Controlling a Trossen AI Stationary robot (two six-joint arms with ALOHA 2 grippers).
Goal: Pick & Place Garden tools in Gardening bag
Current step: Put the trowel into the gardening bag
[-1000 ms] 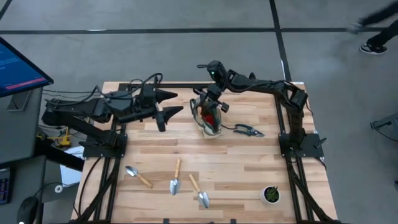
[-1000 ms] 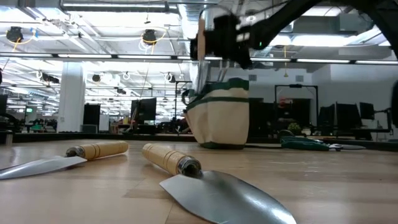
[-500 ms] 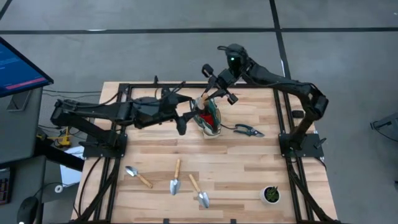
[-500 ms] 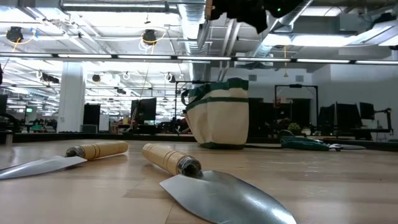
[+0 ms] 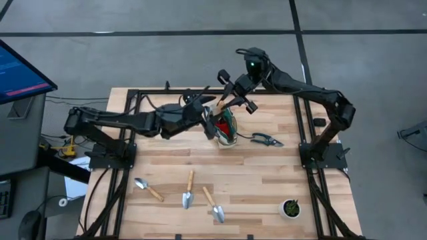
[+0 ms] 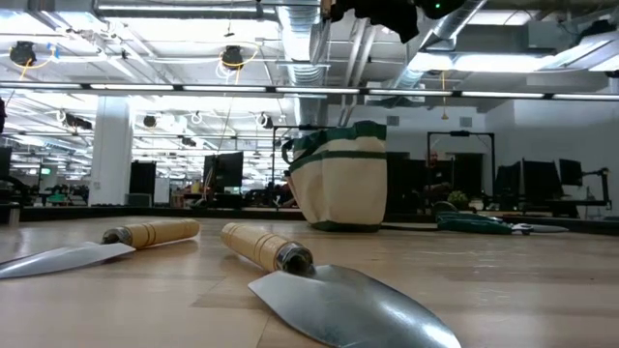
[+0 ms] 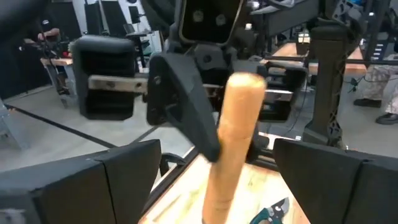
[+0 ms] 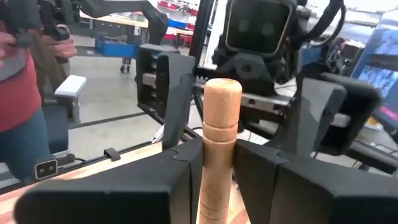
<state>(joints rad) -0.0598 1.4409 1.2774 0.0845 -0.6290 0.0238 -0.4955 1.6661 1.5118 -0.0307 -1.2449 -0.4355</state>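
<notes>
The right end effector [image 5: 233,100] is clamped on a trowel [image 8: 219,146] above the bag [image 5: 225,128]. The left end effector [image 5: 208,112] is spread apart around that handle. The bag stands at the worktop's [image 5: 267,180] 12 o'clock; shears [image 5: 265,139] lie at its 3 o'clock.

The gardening bag [image 6: 340,179] is beige with dark green trim, the trowels [image 5: 189,189] have pale wooden handles and silver heads, and the worktop [image 5: 267,173] is light striped wood.
</notes>
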